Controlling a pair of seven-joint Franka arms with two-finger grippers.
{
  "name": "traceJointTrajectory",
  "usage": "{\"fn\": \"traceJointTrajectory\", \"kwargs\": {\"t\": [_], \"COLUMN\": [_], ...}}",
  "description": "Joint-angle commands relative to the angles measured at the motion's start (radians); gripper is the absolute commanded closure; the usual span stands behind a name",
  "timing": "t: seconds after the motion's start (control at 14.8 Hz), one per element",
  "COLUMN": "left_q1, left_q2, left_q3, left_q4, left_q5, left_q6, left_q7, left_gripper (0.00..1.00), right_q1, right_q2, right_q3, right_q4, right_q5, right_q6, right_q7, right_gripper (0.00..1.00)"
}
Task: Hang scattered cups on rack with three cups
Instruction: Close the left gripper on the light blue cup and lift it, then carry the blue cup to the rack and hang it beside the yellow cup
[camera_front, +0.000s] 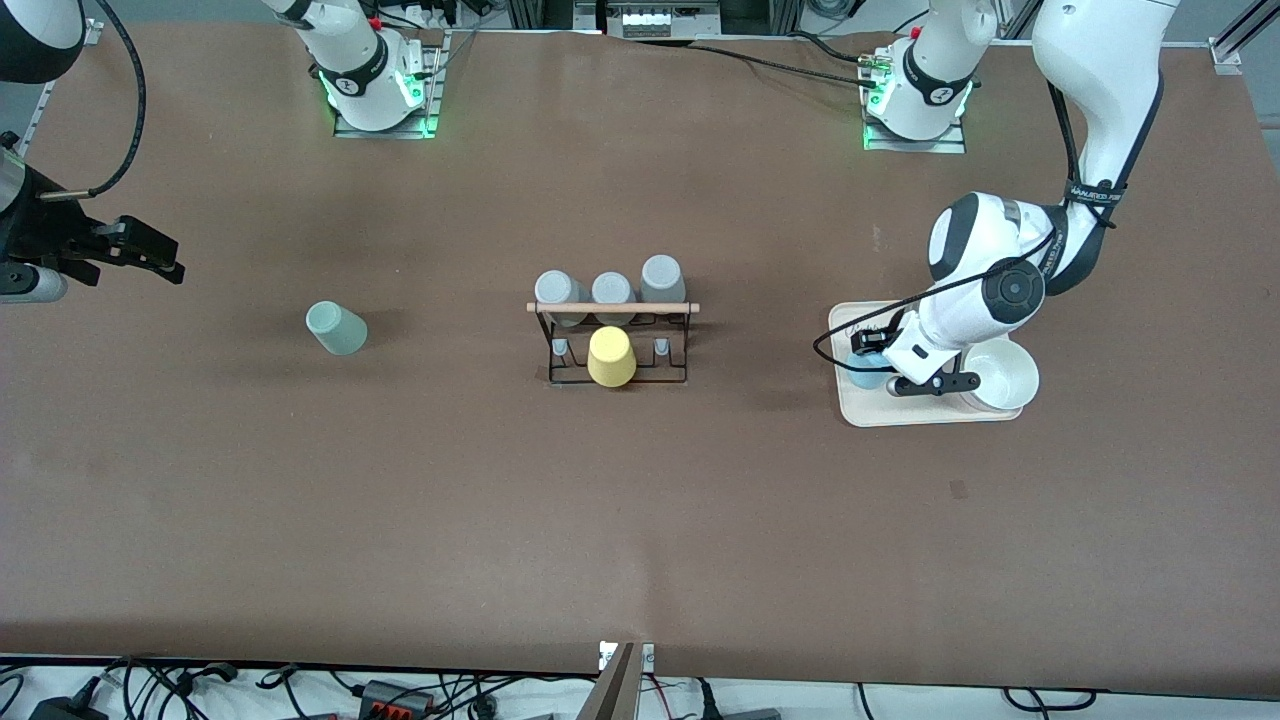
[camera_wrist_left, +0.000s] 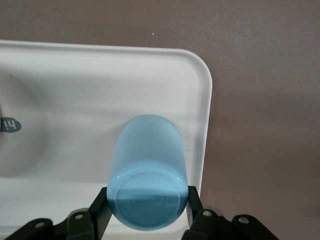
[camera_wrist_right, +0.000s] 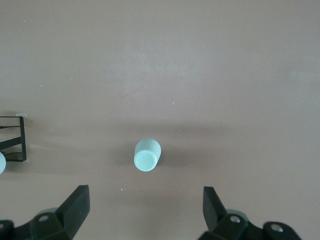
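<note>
The light blue cup (camera_front: 866, 371) stands on the beige tray (camera_front: 930, 415) at the left arm's end of the table. My left gripper (camera_front: 882, 366) is closing on the light blue cup (camera_wrist_left: 148, 165), with one finger (camera_wrist_left: 101, 210) on each side of it. The pale sage-green cup (camera_front: 336, 328) stands alone on the table toward the right arm's end. My right gripper (camera_front: 150, 255) is open and empty in the air past that cup, which shows ahead of the gripper (camera_wrist_right: 146, 207) in the right wrist view (camera_wrist_right: 147, 155). The black wire rack (camera_front: 612, 308) with its wooden dowel stands mid-table.
A yellow cup (camera_front: 611, 357) sits on the rack's side nearer the front camera, and three grey cups (camera_front: 612, 290) on its farther side. A white bowl (camera_front: 1000, 378) is on the tray beside the blue cup. The rack's corner (camera_wrist_right: 15, 140) shows in the right wrist view.
</note>
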Motion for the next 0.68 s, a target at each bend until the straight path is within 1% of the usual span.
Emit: {"fn": "traceJointTrajectory", "kwargs": {"t": [0.0, 0.07, 0.2, 0.27, 0.41, 0.54, 0.61], "left_q1": [0.004, 0.009, 0.010, 0.009, 0.009, -0.008, -0.023], "left_q2": [-0.027, -0.040, -0.058, -0.058, -0.052, -0.052, -0.052], "left_q3": [0.001, 0.001, 0.002, 0.001, 0.001, -0.003, -0.009], "left_q4": [0.003, 0.005, 0.048, 0.098, 0.230, 0.316, 0.344], "left_q5": [0.001, 0.001, 0.001, 0.000, -0.005, -0.011, -0.013], "left_q6": [0.003, -0.002, -0.026, -0.081, -0.237, -0.343, -0.373], "left_q7": [-0.006, -0.006, -0.006, -0.009, -0.062, -0.133, -0.166], "left_gripper": [0.42, 0.45, 0.46, 0.46, 0.45, 0.45, 0.45], "right_q1": [-0.014, -0.016, -0.014, -0.016, -0.016, -0.016, -0.016], "right_q2": [-0.009, -0.009, -0.009, -0.009, -0.009, -0.009, -0.009], "right_q3": [0.015, 0.015, 0.015, 0.015, 0.015, 0.015, 0.015], "right_q4": [-0.014, -0.013, -0.011, -0.011, -0.011, -0.011, -0.010], "right_q5": [-0.009, -0.009, -0.009, -0.009, -0.009, -0.009, -0.009], "right_q6": [0.006, 0.008, 0.008, 0.008, 0.008, 0.008, 0.008], "right_q7": [-0.004, -0.004, -0.004, -0.004, -0.004, -0.004, -0.004], "right_gripper": [0.00, 0.00, 0.00, 0.00, 0.00, 0.00, 0.00]}}
